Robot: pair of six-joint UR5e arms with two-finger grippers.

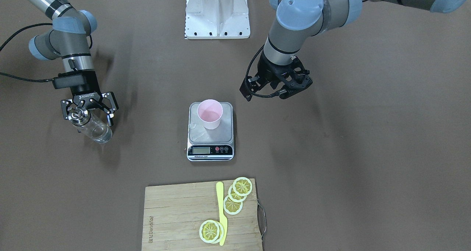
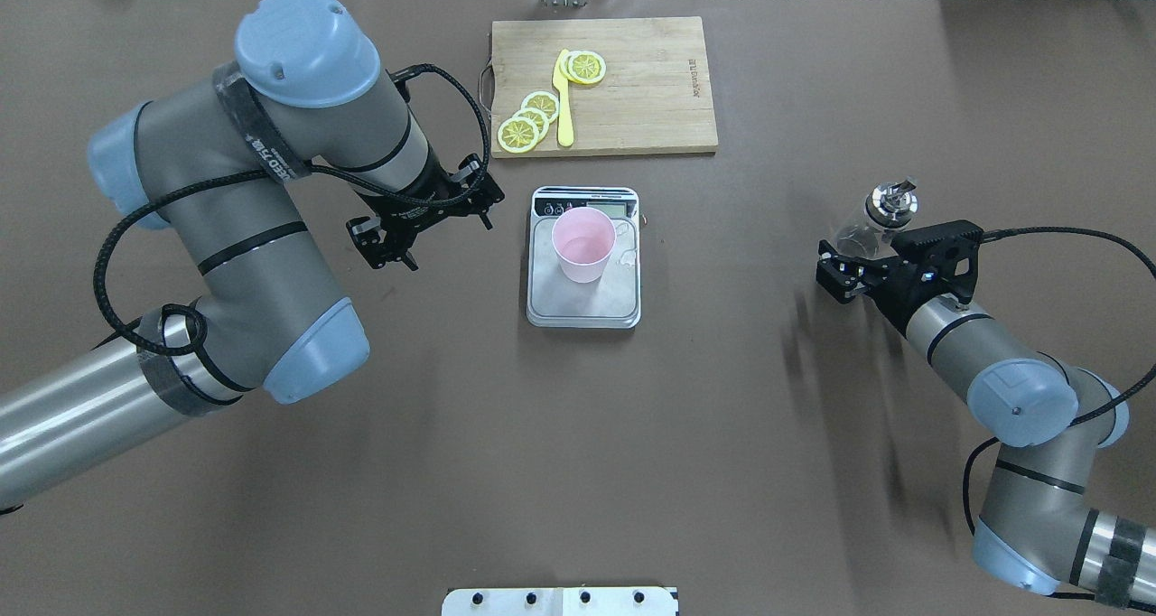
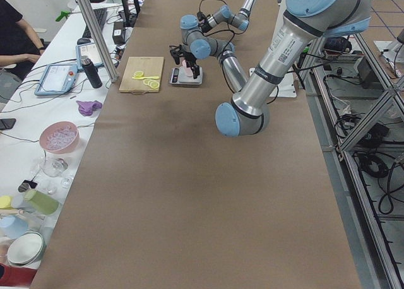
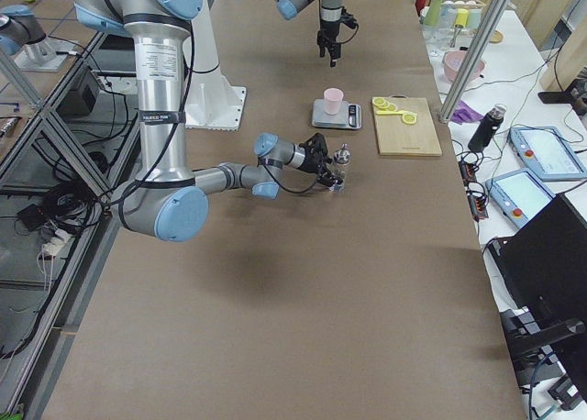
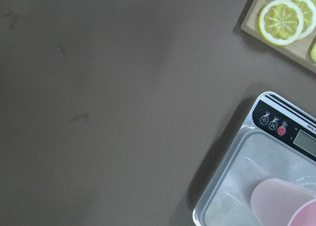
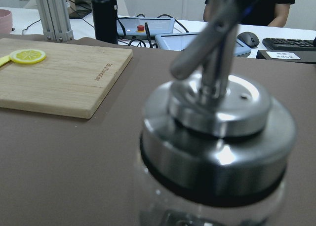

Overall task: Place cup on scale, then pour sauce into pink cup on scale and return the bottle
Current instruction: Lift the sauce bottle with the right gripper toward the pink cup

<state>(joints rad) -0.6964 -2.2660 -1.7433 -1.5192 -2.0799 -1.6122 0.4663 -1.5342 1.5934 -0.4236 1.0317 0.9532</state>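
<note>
The pale pink cup (image 1: 209, 113) stands upright on the far part of the scale's (image 1: 210, 150) steel platform; it also shows in the overhead view (image 2: 584, 241) and the left wrist view (image 5: 284, 204). My left gripper (image 1: 289, 87) hangs open and empty beside the scale, apart from the cup. The clear glass bottle (image 1: 94, 129) with its silver spout cap stands on the table far to the robot's right. My right gripper (image 1: 88, 115) is open, its fingers either side of the bottle's upper part. The right wrist view shows the bottle's cap (image 6: 217, 137) close up. The sauce cannot be made out.
A wooden cutting board (image 1: 176, 214) with lemon slices (image 1: 242, 186) and a yellow knife (image 1: 222, 214) lies beyond the scale on the operators' side. The robot's white base plate (image 1: 217, 11) sits at the near edge. Bare brown table (image 1: 349, 151) lies around the scale.
</note>
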